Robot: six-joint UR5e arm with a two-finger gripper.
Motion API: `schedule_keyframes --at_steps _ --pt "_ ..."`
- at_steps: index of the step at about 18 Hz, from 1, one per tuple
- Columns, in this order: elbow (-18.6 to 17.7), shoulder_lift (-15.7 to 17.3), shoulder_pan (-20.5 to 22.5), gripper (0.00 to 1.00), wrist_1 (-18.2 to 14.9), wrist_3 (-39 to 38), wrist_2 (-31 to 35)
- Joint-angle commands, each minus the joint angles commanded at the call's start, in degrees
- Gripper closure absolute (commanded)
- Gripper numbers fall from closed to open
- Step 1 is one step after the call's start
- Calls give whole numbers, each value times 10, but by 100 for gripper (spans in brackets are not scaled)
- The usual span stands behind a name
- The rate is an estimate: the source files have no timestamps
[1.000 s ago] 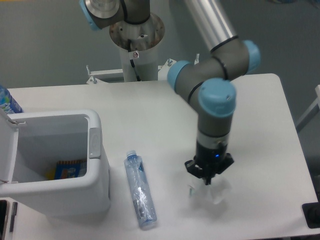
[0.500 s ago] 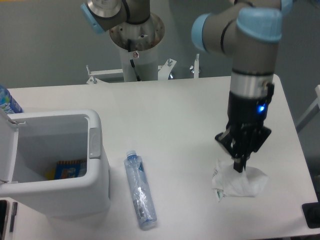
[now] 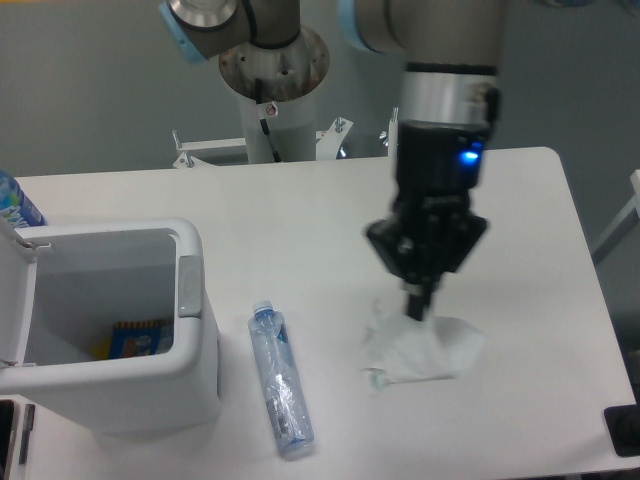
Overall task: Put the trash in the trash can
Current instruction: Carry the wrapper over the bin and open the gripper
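Observation:
My gripper hangs over the right middle of the table, shut on the top of a crumpled white wrapper that dangles below the fingers. A crushed clear plastic bottle with a blue cap lies flat on the table, to the left of the wrapper and just right of the trash can. The white boxy trash can stands at the front left with its lid swung open to the left. Its grey latch tab faces the bottle.
A flat blue-and-orange packet lies at the bottom of the can. A blue-labelled object pokes in at the left edge behind the can. The arm's base column rises at the back centre.
The gripper closed on the wrapper, rose with it, swung right and has now moved back left toward the table's middle, the wrapper hanging from it. The bottle and the can have not moved.

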Motion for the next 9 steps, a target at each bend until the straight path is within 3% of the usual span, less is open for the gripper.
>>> schedule_keyframes --at_steps 4,9 --pt "-24 30 -47 96 -1 -1 -2" --pt "-35 40 -107 96 -1 0 -16"
